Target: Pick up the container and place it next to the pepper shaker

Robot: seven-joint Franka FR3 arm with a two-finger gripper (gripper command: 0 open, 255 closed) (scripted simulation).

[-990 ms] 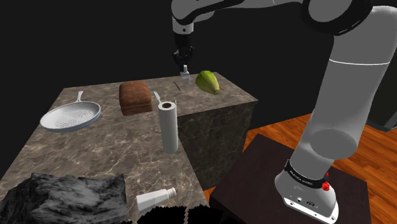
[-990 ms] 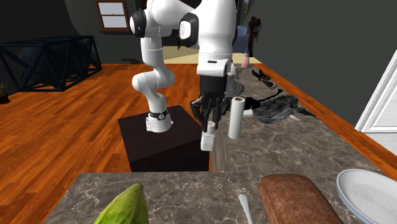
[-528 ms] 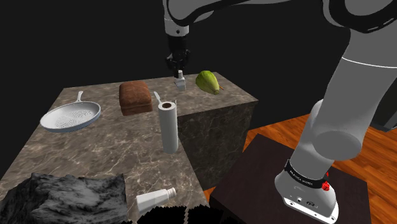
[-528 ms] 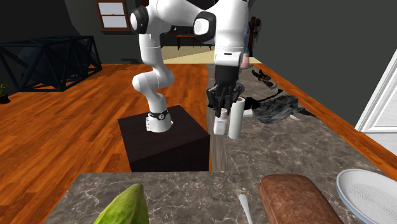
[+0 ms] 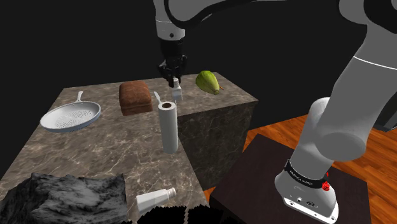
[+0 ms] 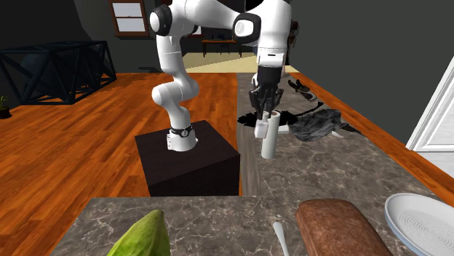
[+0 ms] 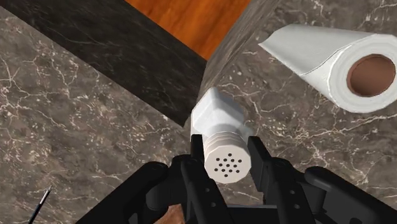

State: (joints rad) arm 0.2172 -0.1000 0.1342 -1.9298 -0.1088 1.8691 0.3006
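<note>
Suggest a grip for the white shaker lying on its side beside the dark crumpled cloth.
Probably come from above and pinch the lying shaker across its body, just below the cap: it lies flat on the counter, so its long sides are exposed.

No legible text, number, brand or sign. Closest candidate is a dark band (image 5: 305, 180) round the arm base (image 5: 310, 198), far below the gripper (image 5: 173, 81) and well apart from it. It carries tiny pale marks, too small to read. The white container (image 7: 219, 127) clasped between the gripper's fingers has nothing readable on its body or its perforated cap.
</note>
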